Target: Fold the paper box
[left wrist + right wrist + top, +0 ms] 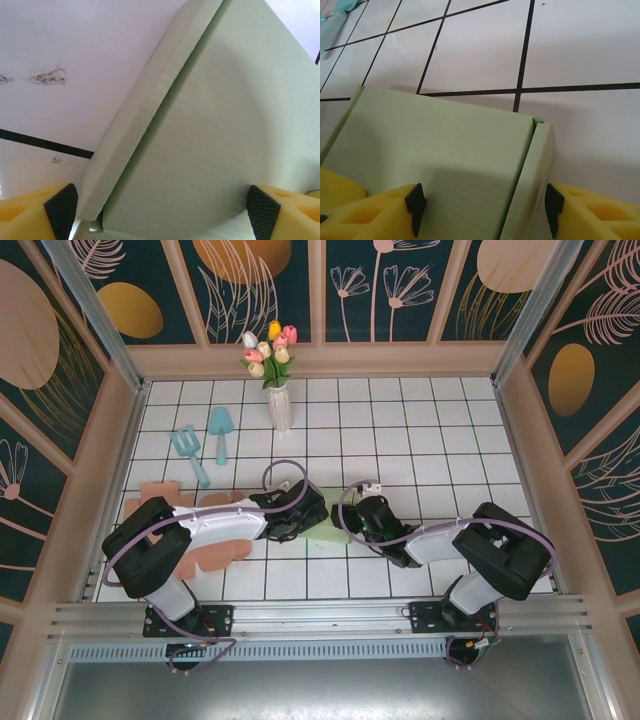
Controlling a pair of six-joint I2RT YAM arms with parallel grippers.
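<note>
The paper box [326, 531] is pale green and lies half folded on the tiled table between my two grippers. My left gripper [303, 515] comes at it from the left and my right gripper [352, 518] from the right. In the left wrist view a broad box panel [225, 125] with a raised side flap [140, 115] spans the space between the wide-apart fingertips [62, 212]; the left gripper [161, 212] is open. In the right wrist view the box panel [435, 145] and its narrow side flap [532, 170] sit between the pads [415, 207]; the right gripper [482, 210] is open astride them.
Flat peach paper pieces [160, 492] lie under and beside the left arm. A teal toy fork [188, 452] and shovel [220, 430] lie at the back left, and a white vase of tulips [279, 390] stands at the back. Walls enclose the table.
</note>
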